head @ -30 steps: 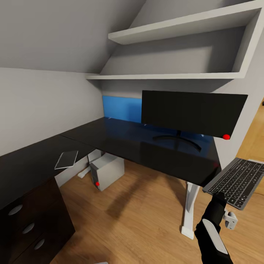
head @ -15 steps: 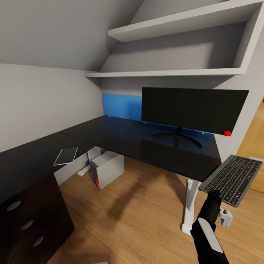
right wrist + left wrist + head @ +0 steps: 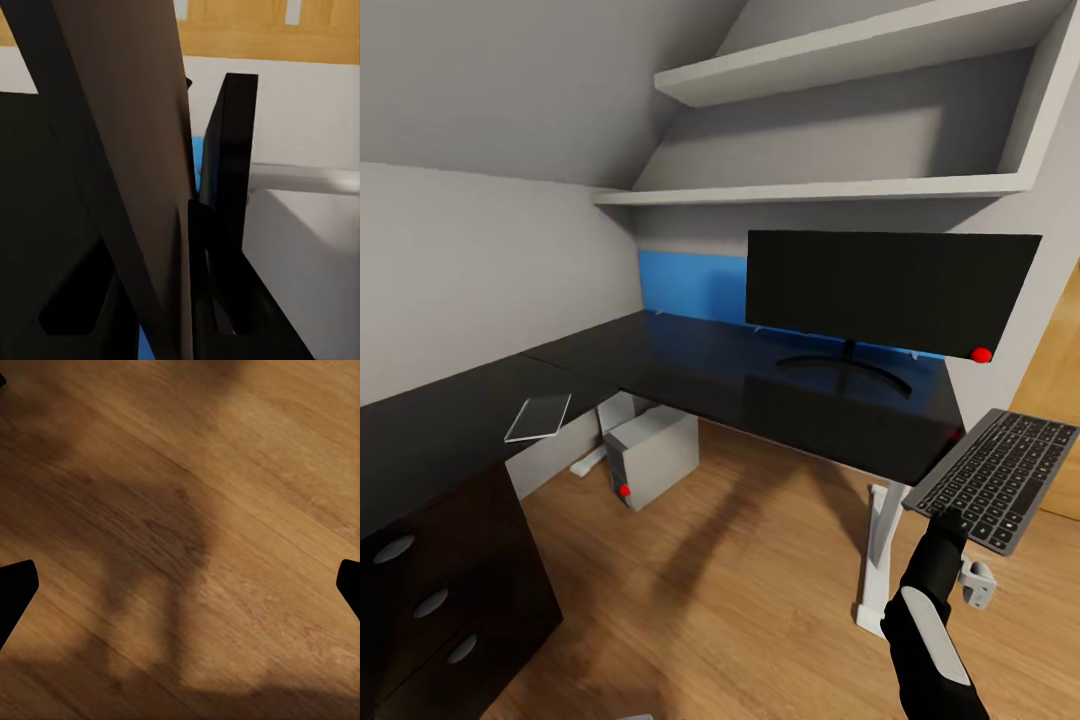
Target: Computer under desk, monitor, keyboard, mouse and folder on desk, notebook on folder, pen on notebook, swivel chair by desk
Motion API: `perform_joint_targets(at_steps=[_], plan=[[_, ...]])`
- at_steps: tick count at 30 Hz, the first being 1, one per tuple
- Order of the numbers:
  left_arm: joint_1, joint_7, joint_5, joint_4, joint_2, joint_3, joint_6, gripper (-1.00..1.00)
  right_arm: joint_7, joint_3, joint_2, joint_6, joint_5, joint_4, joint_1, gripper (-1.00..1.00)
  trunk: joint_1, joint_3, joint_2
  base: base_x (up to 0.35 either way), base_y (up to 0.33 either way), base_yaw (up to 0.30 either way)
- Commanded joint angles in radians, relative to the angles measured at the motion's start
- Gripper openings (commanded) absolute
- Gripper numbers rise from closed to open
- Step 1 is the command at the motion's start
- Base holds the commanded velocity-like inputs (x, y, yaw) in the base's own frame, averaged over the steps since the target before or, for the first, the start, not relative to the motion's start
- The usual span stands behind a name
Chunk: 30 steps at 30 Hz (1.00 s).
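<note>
From the head view, the step in hand looks like bringing the slim grey keyboard with dark keys to the long glossy black L-shaped desk. The right gripper pinches its near edge and holds it in the air just beside the desk's right end, below the wide black monitor standing on the top. The small light grey computer tower sits on the floor under the desk. The next move likely calls for lifting the keyboard over the edge and laying it flat before the monitor. The black drawers with silver knobs are closed, contents hidden.

The left wrist view shows wooden floor between dark fingertips spread wide, holding nothing.

In the right wrist view the keyboard's grey underside is clamped edge-on between the fingers.
</note>
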Motion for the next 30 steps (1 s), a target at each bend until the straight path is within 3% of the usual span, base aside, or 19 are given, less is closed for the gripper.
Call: perform_joint_targets(at_steps=[1,30], plan=[[-0.001,0.007,0.011,-0.001,0.001,-0.005,-0.001,1.0,0.008,-0.002,0.001,0.01,-0.044,0.066,-0.001,-1.0,0.0,-0.001,0.0,0.0,0.0,0.0],[-0.001,-0.002,0.006,0.001,0.009,-0.007,-0.007,1.0,0.007,-0.004,0.0,0.011,-0.044,0.067,0.0,-1.0,0.0,-0.001,0.0,0.038,0.074,0.0]])
